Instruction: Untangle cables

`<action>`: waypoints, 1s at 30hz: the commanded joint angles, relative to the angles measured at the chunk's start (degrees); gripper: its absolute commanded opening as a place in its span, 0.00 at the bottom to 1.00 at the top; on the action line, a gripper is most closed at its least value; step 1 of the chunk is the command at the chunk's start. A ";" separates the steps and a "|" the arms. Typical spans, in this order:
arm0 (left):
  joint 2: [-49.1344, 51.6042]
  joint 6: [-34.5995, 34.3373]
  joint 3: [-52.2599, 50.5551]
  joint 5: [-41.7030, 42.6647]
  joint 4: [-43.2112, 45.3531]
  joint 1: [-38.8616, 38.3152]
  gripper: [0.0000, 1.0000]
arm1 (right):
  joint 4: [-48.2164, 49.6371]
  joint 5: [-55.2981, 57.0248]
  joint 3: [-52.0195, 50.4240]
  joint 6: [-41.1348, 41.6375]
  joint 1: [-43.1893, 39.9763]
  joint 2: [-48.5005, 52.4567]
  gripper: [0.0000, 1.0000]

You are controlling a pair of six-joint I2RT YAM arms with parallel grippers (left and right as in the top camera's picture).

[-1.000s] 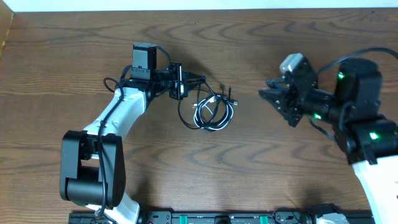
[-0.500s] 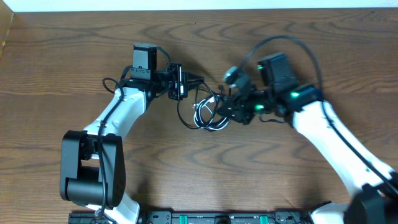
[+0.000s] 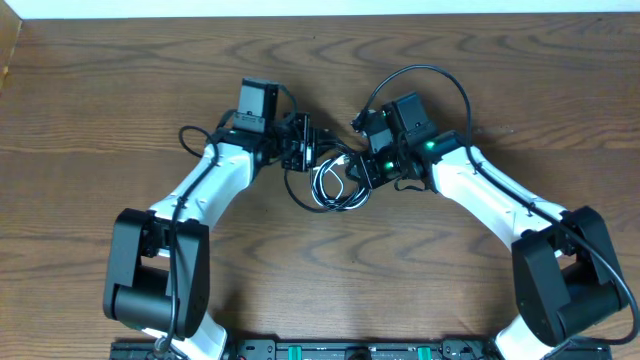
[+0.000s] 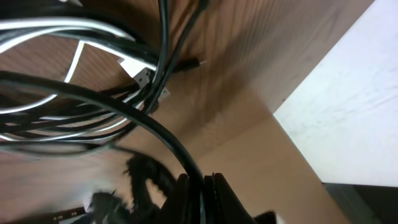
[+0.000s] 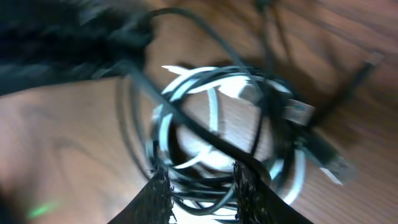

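Observation:
The cables (image 3: 335, 188) lie as a small tangled coil of black and white strands at mid-table. My left gripper (image 3: 312, 148) sits at the coil's upper left edge, shut on one black cable (image 4: 168, 134) that runs up from between its jaws (image 4: 204, 186). Behind it, white strands (image 4: 62, 25) and a small plug (image 4: 142, 71) show. My right gripper (image 3: 362, 168) is at the coil's upper right edge. In the right wrist view, which is blurred, its fingers (image 5: 158, 190) stand apart over the coil (image 5: 217, 112), straddling several strands at its lower rim (image 5: 200, 186).
The dark wooden table (image 3: 320, 270) spreads around the coil. Its far edge meets a white surface (image 4: 348, 93). Thick black arm wires loop above the right wrist (image 3: 420, 75) and beside the left arm (image 3: 190, 135).
My right arm has swung in from the right side of the table to the coil. My left arm has shifted slightly right and down, still holding its black cable.

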 commanded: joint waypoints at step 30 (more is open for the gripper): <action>0.33 2.99 -0.31 -13.16 8.74 -7.54 0.16 | -4.68 14.38 0.59 -0.31 -0.11 -2.40 0.47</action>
